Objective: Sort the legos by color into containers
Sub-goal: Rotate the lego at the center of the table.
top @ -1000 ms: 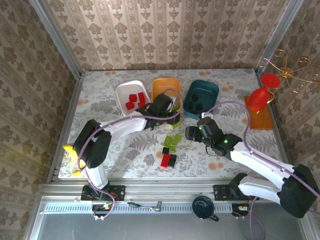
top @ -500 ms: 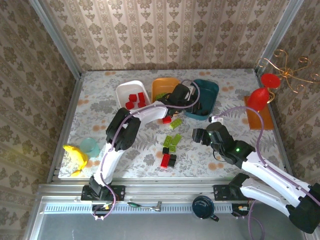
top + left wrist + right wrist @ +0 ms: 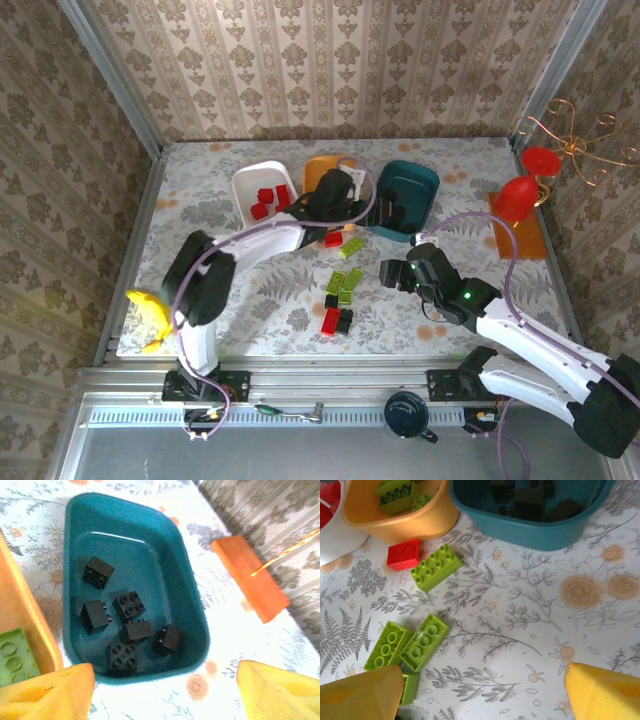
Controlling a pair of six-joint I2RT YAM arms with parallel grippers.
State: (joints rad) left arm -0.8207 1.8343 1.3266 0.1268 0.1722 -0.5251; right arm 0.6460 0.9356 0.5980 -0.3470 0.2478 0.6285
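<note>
Teal tub [image 3: 530, 530] — black bricks [image 3: 530, 497] dim, cut off | left hand [image 3: 165, 690], right hand [image 3: 485, 690] — spread wide, empty

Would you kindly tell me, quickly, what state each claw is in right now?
Left claw: open, holding nothing.
Right claw: open, holding nothing.

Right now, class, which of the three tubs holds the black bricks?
The dark teal tub: it alone holds black bricks; the orange tub holds lime-green bricks, the white tub red bricks.
</note>
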